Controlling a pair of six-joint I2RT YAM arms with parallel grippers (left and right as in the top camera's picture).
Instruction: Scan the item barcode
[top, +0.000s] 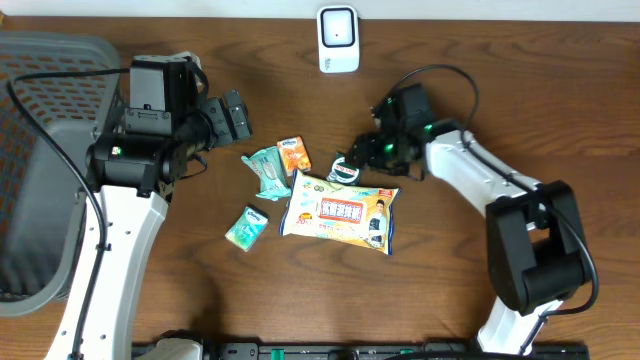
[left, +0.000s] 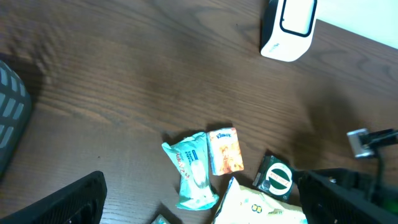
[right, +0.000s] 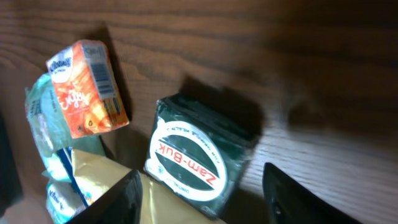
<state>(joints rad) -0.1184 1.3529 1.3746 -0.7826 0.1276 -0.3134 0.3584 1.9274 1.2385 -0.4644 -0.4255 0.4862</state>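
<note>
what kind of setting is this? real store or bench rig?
Probably a mock checkout on a lab bench: a white box-shaped barcode scanner at the far edge of the brown wooden table, a grey plastic mesh basket at left, and small retail packs such as a green Zam-Buk box.

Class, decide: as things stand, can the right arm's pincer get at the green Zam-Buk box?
Probably yes. The right pincer hangs just above the Zam-Buk box, jaws open either side. The yellow pack lies against one edge and might get nudged.
</note>
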